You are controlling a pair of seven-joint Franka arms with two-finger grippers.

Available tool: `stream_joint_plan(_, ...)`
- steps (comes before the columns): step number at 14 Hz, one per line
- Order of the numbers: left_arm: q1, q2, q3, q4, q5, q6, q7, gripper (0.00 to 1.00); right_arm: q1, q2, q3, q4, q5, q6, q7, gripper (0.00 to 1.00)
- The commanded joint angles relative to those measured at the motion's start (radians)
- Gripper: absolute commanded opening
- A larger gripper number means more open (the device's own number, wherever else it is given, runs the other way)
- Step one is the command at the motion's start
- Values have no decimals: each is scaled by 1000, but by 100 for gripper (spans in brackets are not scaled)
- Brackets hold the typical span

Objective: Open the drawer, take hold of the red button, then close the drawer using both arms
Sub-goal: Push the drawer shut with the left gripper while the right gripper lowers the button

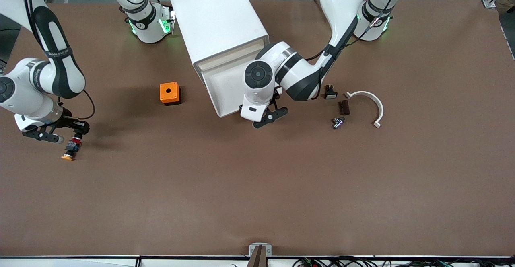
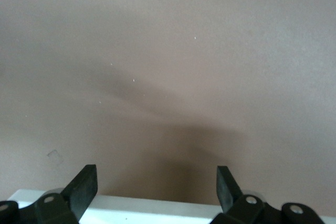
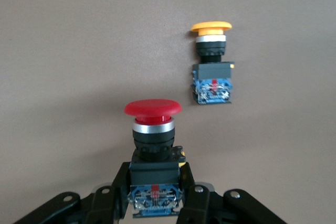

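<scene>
Right gripper (image 1: 66, 138), lower left of the frame, is clamped on the button (image 3: 153, 129), red cap clear of the worktop (image 1: 257, 194); orange-capped twin (image 3: 211, 61) lies beside. Left gripper (image 1: 267, 116), jaws wide, sits at the drawer (image 1: 225, 90) front (still pulled out). Step: closing. Next: push the drawer squarely in.

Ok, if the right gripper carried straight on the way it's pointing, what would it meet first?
Probably the orange-capped button lying on the table just ahead. The right gripper is shut on the red button, so that cap would likely arrive first; depth is unclear.
</scene>
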Motion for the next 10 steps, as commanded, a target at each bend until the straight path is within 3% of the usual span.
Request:
stream_joint_plan(1, -20, -3, -6, -4, -19, 12, -10, 100, -13, 49, 21, 26, -16, 33, 2, 0)
stream_joint_plan(10, -98, 9, -9, -4, -127, 12, -8, 100, -8, 140, 22, 132, -14, 30, 5, 0)
